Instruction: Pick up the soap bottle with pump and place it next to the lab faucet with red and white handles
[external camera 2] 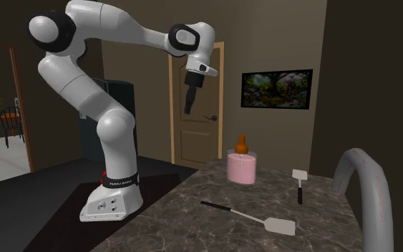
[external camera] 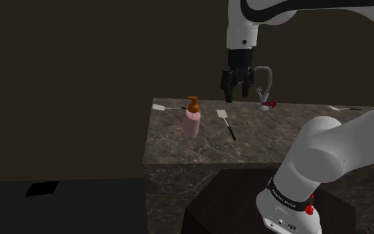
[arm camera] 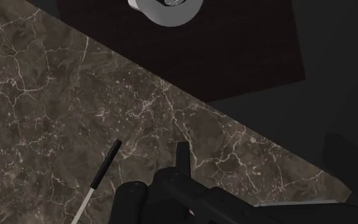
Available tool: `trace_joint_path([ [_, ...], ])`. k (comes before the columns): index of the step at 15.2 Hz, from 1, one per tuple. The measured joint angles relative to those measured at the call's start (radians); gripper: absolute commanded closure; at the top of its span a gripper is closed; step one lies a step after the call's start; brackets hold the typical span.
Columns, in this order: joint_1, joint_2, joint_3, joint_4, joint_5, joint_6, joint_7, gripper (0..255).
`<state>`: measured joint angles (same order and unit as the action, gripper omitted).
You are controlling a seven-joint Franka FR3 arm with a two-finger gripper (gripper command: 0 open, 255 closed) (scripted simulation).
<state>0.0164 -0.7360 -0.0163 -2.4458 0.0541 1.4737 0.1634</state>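
The desk (external camera: 179, 143) is dark brown marble threaded with pale, branching veins. The soap bottle (external camera: 192, 121) has a pink body under an orange-brown pump. The faucet (external camera: 270, 83) is grey with red and white handles. A spatula (external camera: 228, 125) pairs a white blade with a black handle. The arm (external camera 2: 114, 129) is white with dark joints, its gripper (external camera: 238, 97) all black, and the stand (external camera: 232, 199) is deep maroon.
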Motion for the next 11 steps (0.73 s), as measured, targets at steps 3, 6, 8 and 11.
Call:
trace_joint_path([
  [3,-0.006,0.022,0.003,-0.018,0.0,0.054,0.012,0],
  [6,-0.019,0.076,0.009,-0.054,0.001,0.182,0.039,0],
  [8,-0.028,0.112,0.012,-0.08,0.0,0.272,0.058,0],
  [11,-0.041,0.205,0.019,-0.078,0.0,0.405,0.09,0],
])
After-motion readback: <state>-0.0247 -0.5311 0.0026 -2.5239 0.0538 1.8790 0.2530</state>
